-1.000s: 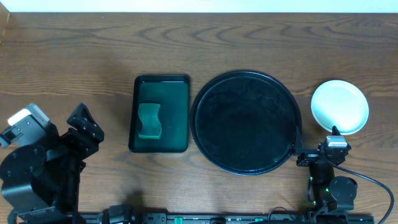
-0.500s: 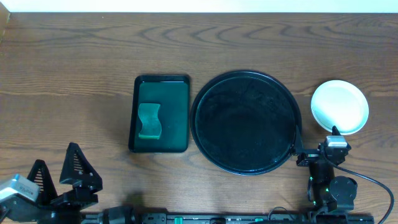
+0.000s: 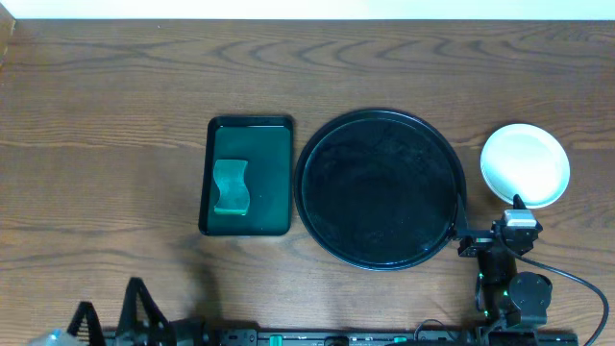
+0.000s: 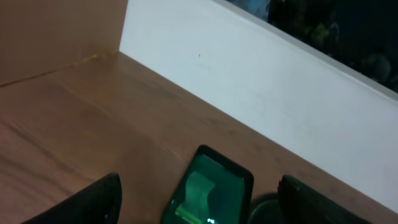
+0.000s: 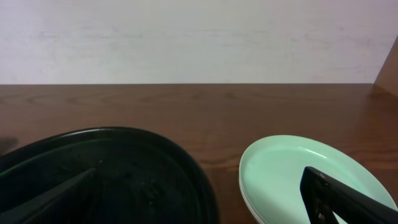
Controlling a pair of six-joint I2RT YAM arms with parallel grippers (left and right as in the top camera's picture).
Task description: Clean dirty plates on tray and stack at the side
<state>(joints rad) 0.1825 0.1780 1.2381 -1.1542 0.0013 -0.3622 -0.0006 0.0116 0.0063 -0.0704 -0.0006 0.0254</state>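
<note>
The plates (image 3: 525, 165) sit stacked at the right of the table, clean and pale mint; they also show in the right wrist view (image 5: 280, 174). The black round tray (image 3: 380, 188) is bare, seen too in the right wrist view (image 5: 137, 168). My right gripper (image 3: 490, 213) is open and empty at the front, one finger over the tray's right rim and one over the plates' near edge. My left gripper (image 3: 108, 317) is open and empty at the front left edge, far from the tray. In the left wrist view its fingers (image 4: 93, 202) frame the scene.
A dark green rectangular tray (image 3: 246, 176) with a green sponge (image 3: 232, 185) lies left of the black tray; both show in the left wrist view, tray (image 4: 239, 180) and sponge (image 4: 199, 190). A pale wall runs along the table's far edge.
My left arm has drawn back toward the front left edge and is now mostly out of the overhead view. The right arm, plates and trays have not moved.
</note>
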